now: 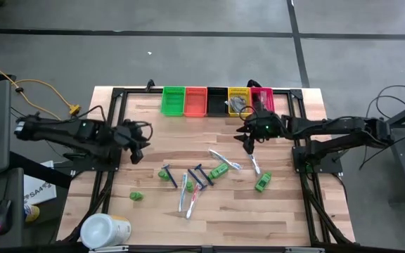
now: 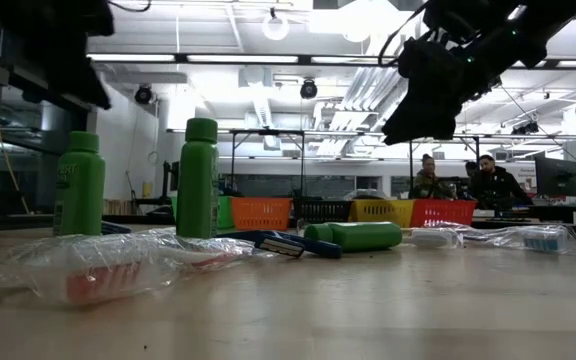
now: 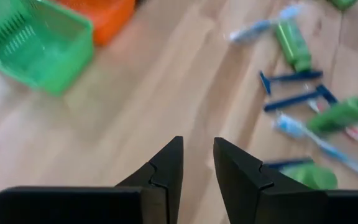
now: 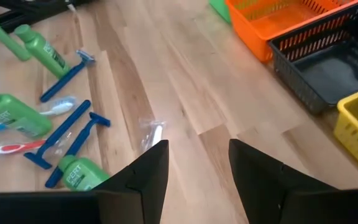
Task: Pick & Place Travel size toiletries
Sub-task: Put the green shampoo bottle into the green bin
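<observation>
The travel size toiletries lie scattered mid-table: green mini bottles (image 1: 220,171) (image 1: 262,183), blue razors (image 1: 201,176) (image 4: 64,78) and wrapped toothbrushes (image 1: 223,160) (image 1: 188,200). Three green bottles (image 2: 198,180) (image 2: 81,185) stand upright. My left gripper (image 1: 138,153) (image 3: 197,142) hovers above bare wood left of the pile, narrowly open, with nothing between its fingers. My right gripper (image 1: 248,145) (image 4: 197,146) hangs above the table at the pile's far right, near a wrapped toothbrush (image 4: 154,134), open and holding nothing.
A row of bins lines the far edge: green (image 1: 174,100), orange (image 1: 196,101), black (image 1: 217,100), yellow (image 1: 239,100) and red (image 1: 262,98). A large white tub (image 1: 104,230) stands at the near left corner. Bare wood lies between bins and pile. People sit beyond the table (image 2: 488,180).
</observation>
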{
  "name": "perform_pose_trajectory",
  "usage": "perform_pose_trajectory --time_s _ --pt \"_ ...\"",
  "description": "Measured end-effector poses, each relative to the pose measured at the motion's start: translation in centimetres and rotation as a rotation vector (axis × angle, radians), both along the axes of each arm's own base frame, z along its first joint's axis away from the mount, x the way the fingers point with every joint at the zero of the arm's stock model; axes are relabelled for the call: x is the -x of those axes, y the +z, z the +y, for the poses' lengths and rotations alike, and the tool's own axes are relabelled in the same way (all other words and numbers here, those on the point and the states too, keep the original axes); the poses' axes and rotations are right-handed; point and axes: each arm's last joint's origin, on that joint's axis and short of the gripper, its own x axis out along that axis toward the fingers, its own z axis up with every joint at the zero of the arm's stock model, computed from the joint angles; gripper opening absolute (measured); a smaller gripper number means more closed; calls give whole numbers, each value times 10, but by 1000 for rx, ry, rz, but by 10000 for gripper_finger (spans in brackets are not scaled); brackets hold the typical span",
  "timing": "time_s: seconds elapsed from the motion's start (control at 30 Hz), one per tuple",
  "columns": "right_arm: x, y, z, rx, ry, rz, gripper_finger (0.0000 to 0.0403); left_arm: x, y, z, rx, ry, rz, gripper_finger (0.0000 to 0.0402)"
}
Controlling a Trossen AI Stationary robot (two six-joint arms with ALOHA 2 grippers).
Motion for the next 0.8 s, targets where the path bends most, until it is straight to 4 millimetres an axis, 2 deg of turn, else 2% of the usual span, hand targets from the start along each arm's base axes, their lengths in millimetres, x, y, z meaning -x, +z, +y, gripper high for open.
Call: perform_pose_trajectory --time_s 0.27,0.47,0.57,0.8 --pt "0 0 1 10 -8 2 158 -1 -13 -29 114 -87 124 90" --pt "0 0 1 11 3 3 159 -7 -25 -55 187 -310 299 90" --pt "0 0 1 18 7 4 158 -9 -20 -69 193 -380 364 90" --pt "0 -1 1 26 14 12 156 -12 9 -90 154 -391 516 90"
